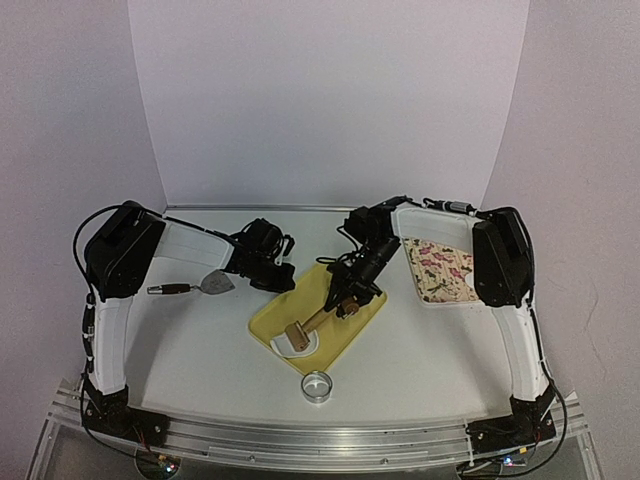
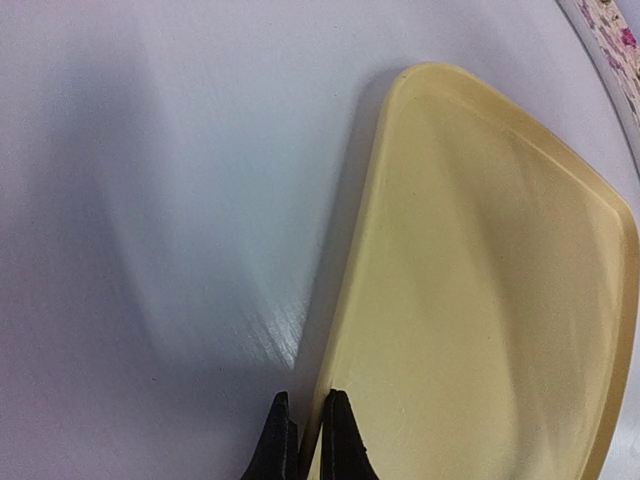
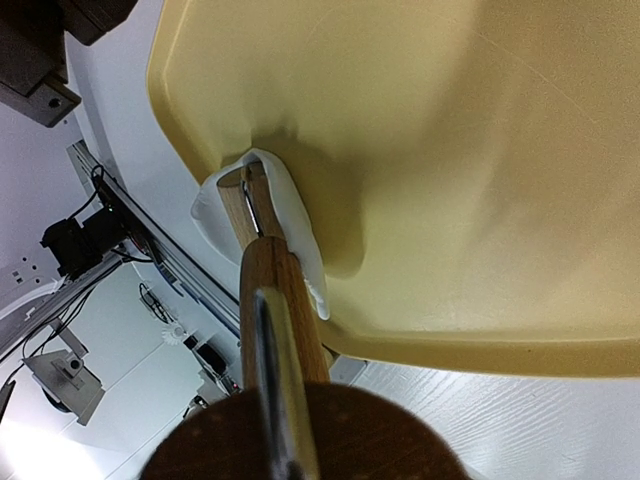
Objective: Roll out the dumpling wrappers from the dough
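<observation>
The right claw [image 1: 347, 300] is clamped on the handle of the wooden roller [image 1: 297, 332], and the head of the roller lies on the dough [image 3: 292, 220]. This dough is a thin white piece at the near left corner of the yellow board [image 1: 335, 338] and reaches a little over its edge. The left claw [image 2: 305, 438] has its fingers slightly apart, just at the far left rim of the board. A shiny ring cutter [image 1: 317, 386] stands on the tabletop [image 1: 200, 350] near the board. A scraper [image 1: 212, 284] lies on the left, a flowered plate [image 1: 440, 270] on the right.
</observation>
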### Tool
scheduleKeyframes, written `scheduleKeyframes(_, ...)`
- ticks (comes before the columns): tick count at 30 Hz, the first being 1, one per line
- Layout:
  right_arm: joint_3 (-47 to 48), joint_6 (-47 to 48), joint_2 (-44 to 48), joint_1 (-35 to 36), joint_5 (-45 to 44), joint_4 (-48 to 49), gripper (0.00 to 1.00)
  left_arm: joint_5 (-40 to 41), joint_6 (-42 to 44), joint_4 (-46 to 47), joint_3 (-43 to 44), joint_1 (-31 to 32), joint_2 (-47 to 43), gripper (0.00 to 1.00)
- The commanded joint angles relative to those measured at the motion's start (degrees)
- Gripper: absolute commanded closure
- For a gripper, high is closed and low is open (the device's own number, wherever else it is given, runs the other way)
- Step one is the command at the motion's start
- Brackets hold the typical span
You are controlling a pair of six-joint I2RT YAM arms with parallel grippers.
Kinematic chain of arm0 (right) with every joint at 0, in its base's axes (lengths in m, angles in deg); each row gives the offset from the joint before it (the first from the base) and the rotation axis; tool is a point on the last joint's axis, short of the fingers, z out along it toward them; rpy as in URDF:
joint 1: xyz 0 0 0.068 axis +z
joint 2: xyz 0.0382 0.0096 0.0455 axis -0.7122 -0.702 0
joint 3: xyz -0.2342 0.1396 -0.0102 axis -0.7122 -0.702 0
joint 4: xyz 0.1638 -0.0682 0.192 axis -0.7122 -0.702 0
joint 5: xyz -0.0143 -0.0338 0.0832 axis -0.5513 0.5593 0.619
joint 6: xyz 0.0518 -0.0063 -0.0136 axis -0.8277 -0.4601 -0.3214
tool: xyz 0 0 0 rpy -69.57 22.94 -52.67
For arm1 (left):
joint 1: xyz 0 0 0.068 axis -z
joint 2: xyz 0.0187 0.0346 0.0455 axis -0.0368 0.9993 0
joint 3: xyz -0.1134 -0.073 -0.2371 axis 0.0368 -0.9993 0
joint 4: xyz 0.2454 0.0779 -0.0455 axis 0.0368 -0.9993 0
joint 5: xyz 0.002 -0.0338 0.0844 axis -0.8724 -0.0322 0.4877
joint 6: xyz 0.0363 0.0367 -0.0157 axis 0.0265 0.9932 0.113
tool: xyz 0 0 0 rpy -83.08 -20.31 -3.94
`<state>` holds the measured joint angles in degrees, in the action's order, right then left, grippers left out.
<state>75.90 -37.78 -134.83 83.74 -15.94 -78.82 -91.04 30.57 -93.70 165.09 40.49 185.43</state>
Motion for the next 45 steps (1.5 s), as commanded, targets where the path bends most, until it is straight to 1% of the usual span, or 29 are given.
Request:
scheduleKeyframes(1, -8.8, -3.5, -7.0, 1.5, -27.5, -0.7, 1.00, 3.5, -4.5, -11.2, -5.1, 1.3, 3.5, 1.00)
scheduleKeyframes(8, -14.7, -0.5, -3.0, -5.3, -28.6, -0.6, 1.00, 4.9, -5.7, -10.6, -8.6, -0.2, 2.0, 1.00)
scheduleKeyframes(14, -17.3, 2.0, 0.1, -10.5, -27.9, -0.7, 1.00, 5.1, -5.8, -10.3, -9.5, -1.0, 1.7, 1.00)
scheduleKeyframes(21, -19.0, 3.3, 1.4, -12.9, -26.7, -0.6, 1.00, 5.1, -5.6, -10.4, -8.6, -1.4, 2.5, 1.00)
scheduleKeyframes(28, -16.8, 2.6, 1.8, -13.0, -27.4, -0.7, 1.00, 4.8, -5.0, -10.8, -7.1, -1.5, 3.3, 1.00)
scheduleKeyframes(34, -15.0, 1.1, 4.9, -13.5, -29.4, -1.9, 1.00, 3.6, -3.4, -10.0, -5.9, -1.5, 3.1, 1.00)
scheduleKeyframes(39, -11.4, 1.0, 8.3, -13.6, -30.8, -5.1, 1.00, 3.0, -0.9, -10.9, -2.1, -1.5, 4.3, 1.00)
scheduleKeyframes(42, -8.5, 1.2, 10.6, -13.6, -29.3, -7.1, 1.00, 2.7, -0.1, -11.3, -0.1, -1.5, 5.0, 1.00)
scheduleKeyframes(45, -6.1, 1.4, 13.2, -13.5, -24.3, -7.6, 1.00, 2.0, -0.1, -11.8, 1.9, -1.3, 5.7, 1.00)
